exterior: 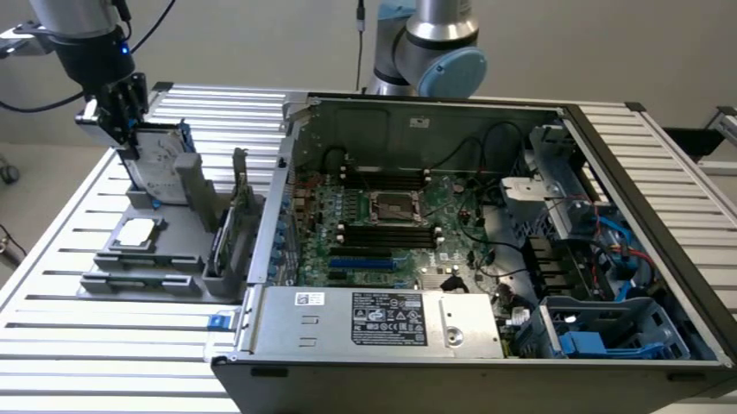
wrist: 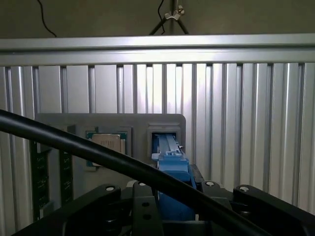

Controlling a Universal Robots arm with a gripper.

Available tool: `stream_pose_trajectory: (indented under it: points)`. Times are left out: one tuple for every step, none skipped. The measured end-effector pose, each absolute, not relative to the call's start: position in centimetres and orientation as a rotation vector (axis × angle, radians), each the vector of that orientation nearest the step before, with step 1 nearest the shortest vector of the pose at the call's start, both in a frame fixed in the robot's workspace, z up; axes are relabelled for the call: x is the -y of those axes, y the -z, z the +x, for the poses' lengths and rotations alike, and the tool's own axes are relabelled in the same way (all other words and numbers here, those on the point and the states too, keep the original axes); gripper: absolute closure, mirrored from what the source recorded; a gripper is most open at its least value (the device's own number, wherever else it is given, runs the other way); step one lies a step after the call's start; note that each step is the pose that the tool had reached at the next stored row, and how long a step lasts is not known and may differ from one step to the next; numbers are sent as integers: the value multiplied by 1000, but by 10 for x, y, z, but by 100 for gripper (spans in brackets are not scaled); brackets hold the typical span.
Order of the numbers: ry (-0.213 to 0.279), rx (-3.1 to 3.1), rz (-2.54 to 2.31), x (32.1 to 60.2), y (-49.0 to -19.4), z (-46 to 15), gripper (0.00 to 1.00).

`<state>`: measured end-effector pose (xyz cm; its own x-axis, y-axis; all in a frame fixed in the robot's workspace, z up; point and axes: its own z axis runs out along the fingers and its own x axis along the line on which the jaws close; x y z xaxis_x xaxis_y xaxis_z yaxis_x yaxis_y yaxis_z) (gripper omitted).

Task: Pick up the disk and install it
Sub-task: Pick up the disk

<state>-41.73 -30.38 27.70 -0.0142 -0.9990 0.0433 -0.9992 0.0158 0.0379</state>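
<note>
Now | step: pick-up, I judge | gripper point(exterior: 127, 131) at top edge of the disk point(exterior: 162, 166); I cannot tell if it's clamped | disk upright in grey holder point(exterior: 148, 260), beside open computer case point(exterior: 280, 185) | next needs: firm hold, straight lift

Soft, even light falls from above in the exterior view. The ribbed aluminium table point(exterior: 69, 259) is bright with pale glints along its slats, and the open black computer case point(exterior: 461, 216) sinks into shadow on the exterior view's right. The wrist view is dimmer, with a murky background. Its horizontal aluminium rail point(wrist: 157, 46) carries a band of glare, the thick black cable point(wrist: 98, 155) reads as a dark silhouette, and the silver-grey metal disk in its blue plastic carrier point(wrist: 173, 164) is evenly lit.
</note>
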Motion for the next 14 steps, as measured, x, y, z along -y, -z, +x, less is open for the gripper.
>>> stream_pose_trajectory:
  points:
    - [-5, 2197, 2164, 304, -277, -417, 61]
    - [-5, 2197, 2164, 304, -277, -417, 61]
    - [-5, 2197, 2164, 304, -277, -418, 61]
    - [-5, 2197, 2164, 305, -277, -418, 61]
    - [-5, 2197, 2164, 305, -277, -418, 61]
    - [-5, 2197, 2164, 305, -277, -418, 61]
    - [-5, 2197, 2164, 305, -277, -419, 61]
    - [-5, 2197, 2164, 305, -277, -419, 61]
    - [-5, 2197, 2164, 305, -277, -419, 61]
    - [-5, 2197, 2164, 305, -277, -419, 61]
    - [-5, 2197, 2164, 305, -277, -419, 61]
    - [-6, 2197, 2164, 305, -277, -419, 64]
    - [-6, 2197, 2164, 305, -277, -419, 64]
    - [-6, 2197, 2164, 305, -277, -419, 68]
